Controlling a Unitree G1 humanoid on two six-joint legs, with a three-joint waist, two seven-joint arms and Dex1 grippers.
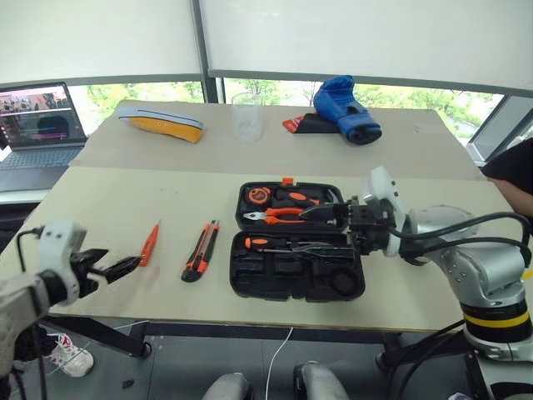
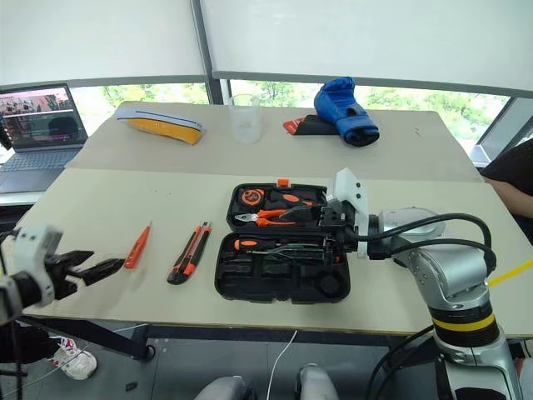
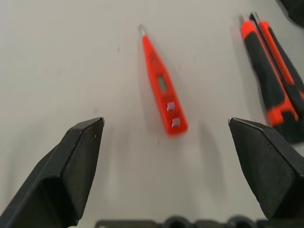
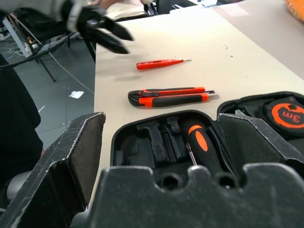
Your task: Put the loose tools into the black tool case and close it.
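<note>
The black tool case (image 1: 250, 287) lies open at the table's middle, with a black-and-orange screwdriver (image 4: 199, 141) resting in its near half. Left of it on the table are the orange-black utility knife (image 1: 201, 250) and the small all-orange screwdriver (image 1: 149, 244). My left gripper (image 1: 117, 268) hangs open near the table's front left edge, just short of the orange screwdriver (image 3: 161, 90), with nothing between its fingers. Over the case's right side, my right gripper (image 4: 160, 118) points left and stands open and empty.
Orange-handled pliers (image 1: 279, 215) and a tape measure (image 4: 285, 111) sit in the case's far half. At the back of the table are a blue boxing glove (image 1: 348, 108), a clear cup (image 1: 247, 117) and a yellow-grey object (image 1: 162, 122). A laptop (image 1: 37, 125) stands far left.
</note>
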